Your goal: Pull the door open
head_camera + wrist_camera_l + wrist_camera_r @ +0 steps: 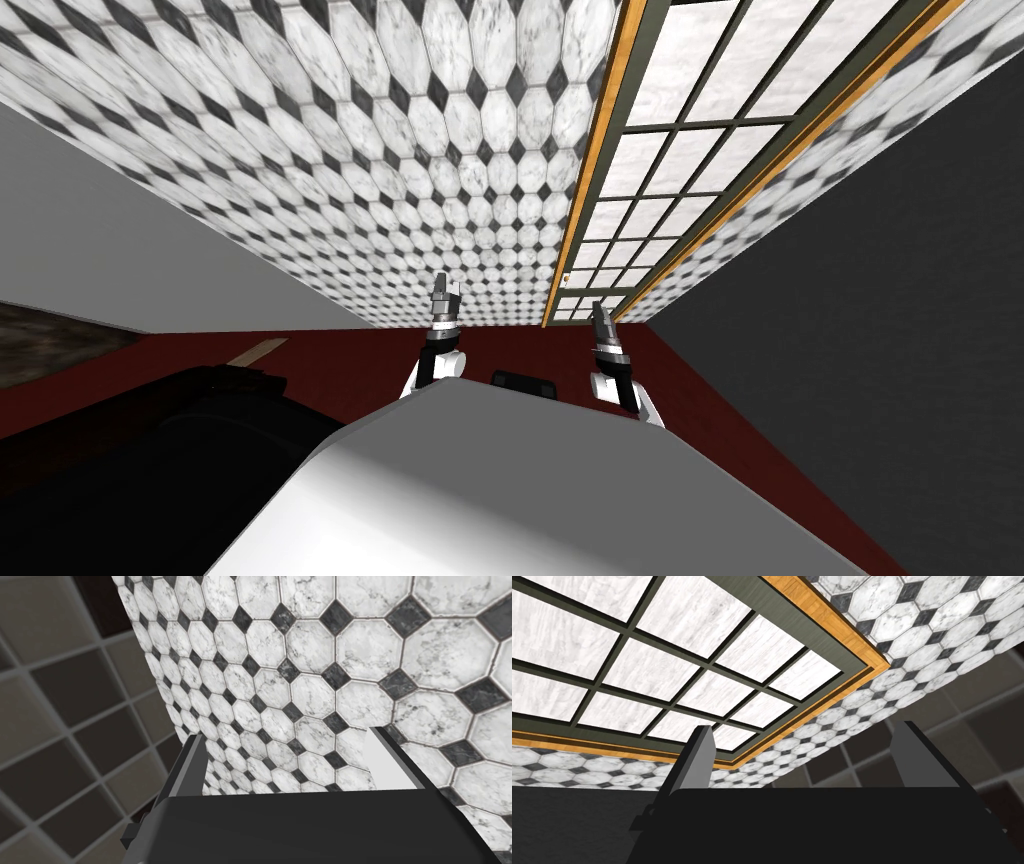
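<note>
- Right gripper [806, 726]: its 2 thin grey blade fingers [699, 756] rise from a dark box and stand apart.
- Ahead of this gripper, not touching it, stands the door [662, 651], a grid of white, faintly grained rectangular panes set in dark grey-green bars.
- An orange wood-grain frame [832, 623] edges the door.
- Left gripper [286, 735]: its 2 blades are likewise spread wide.
- The left gripper faces the tiled wall [310, 651] beside the door, made of white marbled octagons with small black squares at their corners.
- Under both grippers lies a flat dark red floor [340, 350].
- A plain dark grey wall [900, 300] lies to the right gripper's outer side.
</note>
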